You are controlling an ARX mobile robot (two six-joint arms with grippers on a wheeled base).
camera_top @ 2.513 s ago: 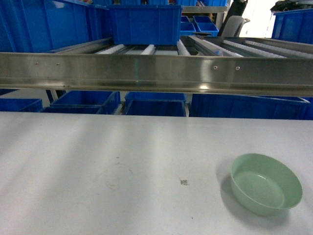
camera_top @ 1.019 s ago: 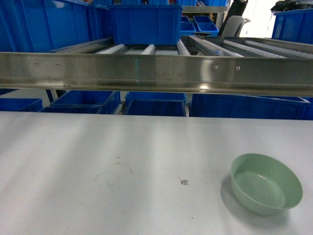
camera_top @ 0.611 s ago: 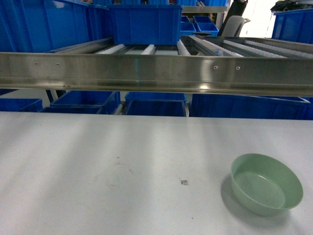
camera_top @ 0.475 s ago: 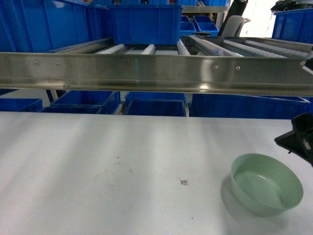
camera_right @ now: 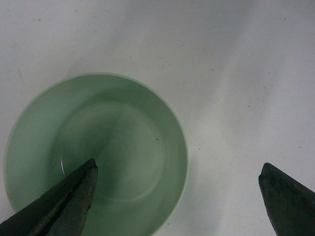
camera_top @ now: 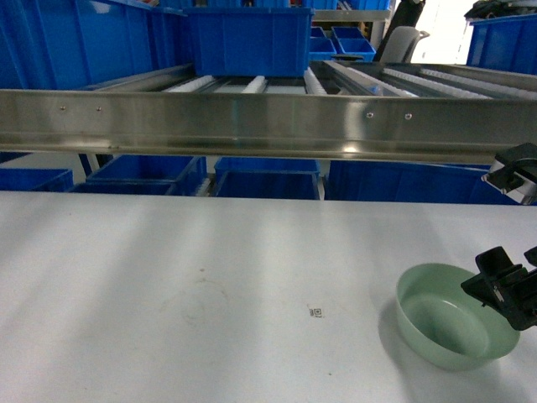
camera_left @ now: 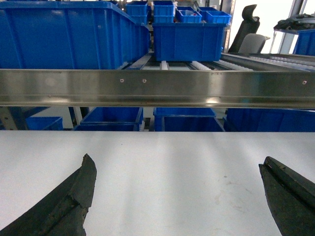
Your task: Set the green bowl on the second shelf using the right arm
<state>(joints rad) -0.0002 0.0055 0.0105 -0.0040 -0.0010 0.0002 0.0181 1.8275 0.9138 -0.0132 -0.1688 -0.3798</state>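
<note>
**Right gripper over the green bowl, bowl on the tabletop**

The stainless-steel rack [camera_top: 252,126] stood behind the grey tabletop [camera_top: 168,285], its second shelf [camera_top: 277,84] of white roller rails carrying a blue crate [camera_top: 247,38] toward its back. More blue crates [camera_top: 268,180] sat below that shelf. The green bowl [camera_top: 453,317] rested upright on the tabletop, in front of the rack and toward its right end. The right gripper [camera_right: 179,196] hung above the bowl with its fingers spread wide, one fingertip over the bowl's inside and the other outside the rim. The left gripper [camera_left: 179,196] faced the rack, fingers wide apart, gripping nothing.
</note>
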